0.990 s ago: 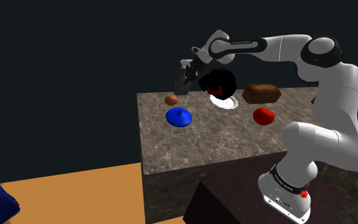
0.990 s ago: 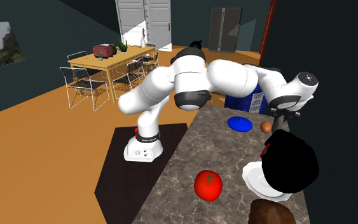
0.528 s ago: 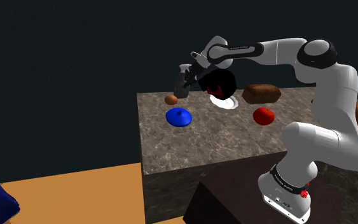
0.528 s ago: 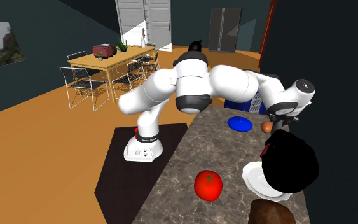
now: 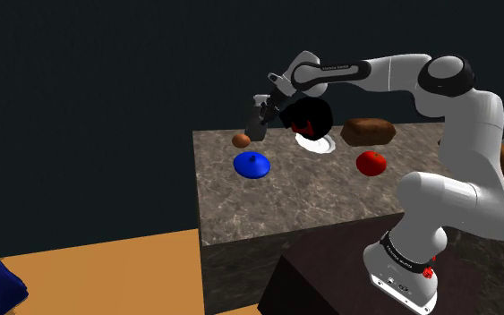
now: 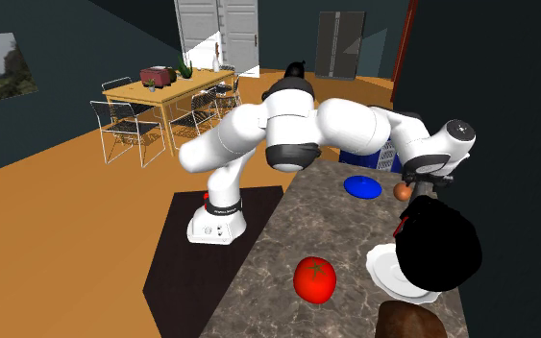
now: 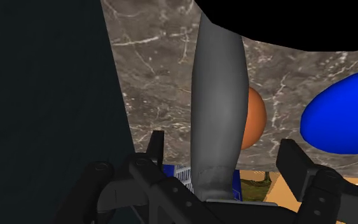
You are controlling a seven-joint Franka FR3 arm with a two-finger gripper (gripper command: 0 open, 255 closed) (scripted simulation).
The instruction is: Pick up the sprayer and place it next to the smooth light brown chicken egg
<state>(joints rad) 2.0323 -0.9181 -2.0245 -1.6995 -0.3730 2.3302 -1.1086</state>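
Wrist view has the gripper spread wide, the grey sprayer standing between the fingers with neither touching it, the brown egg just beside it near the counter edge. Looks like the let-go, so the way to do it well is to keep those fingers wide and back straight off along the sprayer, no sideways drift that could tip it onto the egg or off the edge. Against a second ago in the shoulder view, the sprayer sits a touch lower and the arm has dipped with it.
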